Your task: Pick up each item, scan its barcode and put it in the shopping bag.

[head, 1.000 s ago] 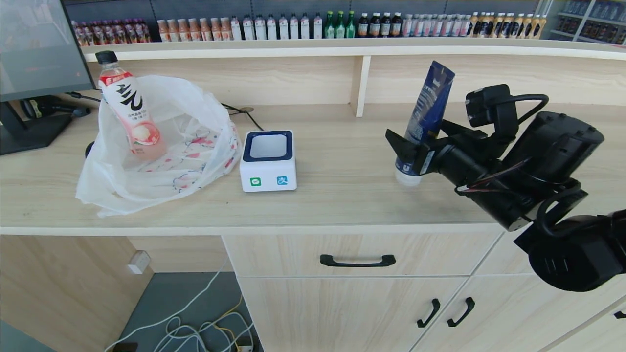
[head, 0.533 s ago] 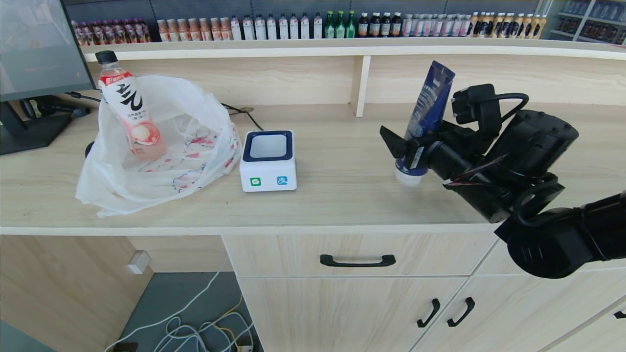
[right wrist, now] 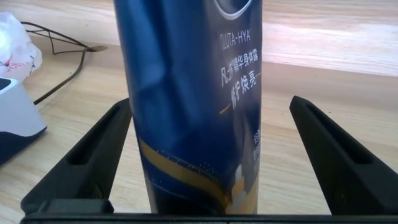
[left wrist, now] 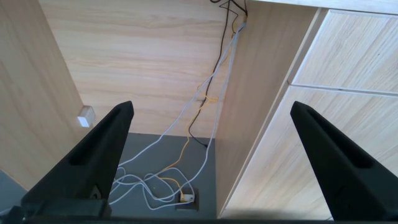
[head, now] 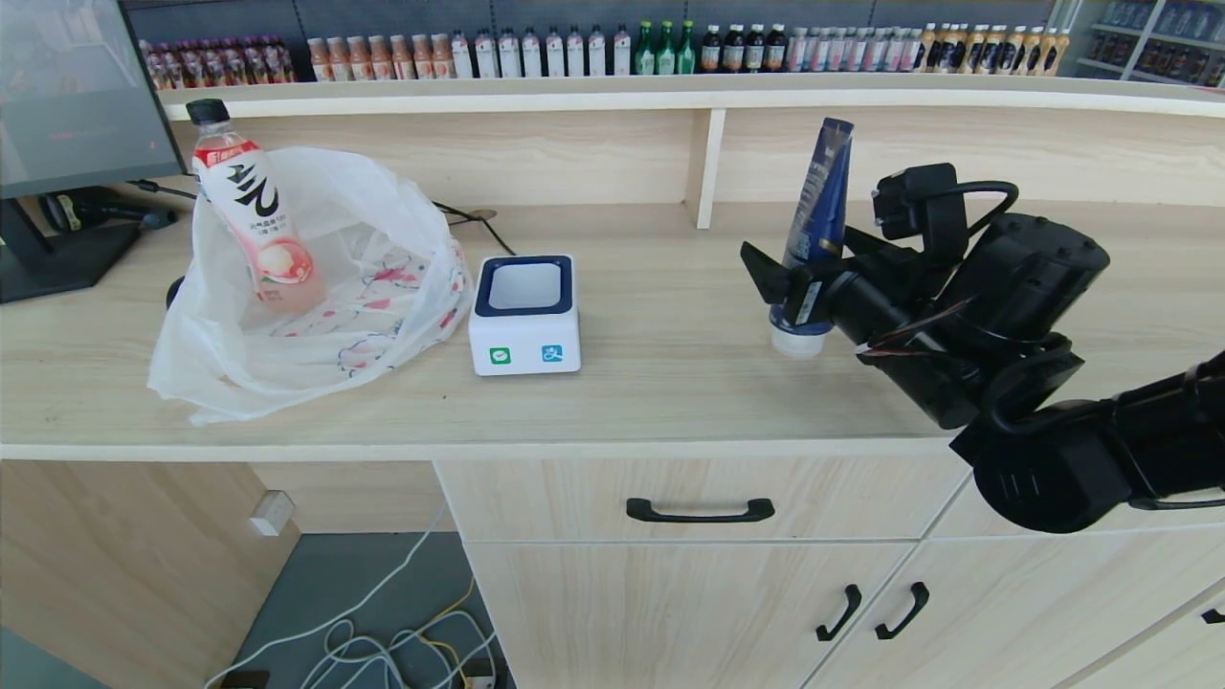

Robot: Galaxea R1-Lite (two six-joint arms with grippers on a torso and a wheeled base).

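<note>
A dark blue tube (head: 819, 215) stands cap-down on the wooden counter (head: 670, 383), right of centre. My right gripper (head: 806, 279) is open, with the tube (right wrist: 193, 106) between its widely spread fingers; one finger (right wrist: 106, 155) is close against the tube's side. The white scanner box (head: 524, 314) sits mid-counter. A white plastic shopping bag (head: 316, 287) lies open at the left with a pink drink bottle (head: 251, 206) upright inside it. My left gripper (left wrist: 211, 112) hangs open in front of the counter and holds nothing.
A monitor on a stand (head: 77, 105) occupies the counter's far left. A raised back shelf with a divider (head: 706, 163) runs behind the tube. Cables (left wrist: 180, 155) trail on the floor under the counter beside the cabinet doors.
My right arm has shifted left and slightly away. The tube now stands more upright and has turned so its narrow side faces the head camera.
</note>
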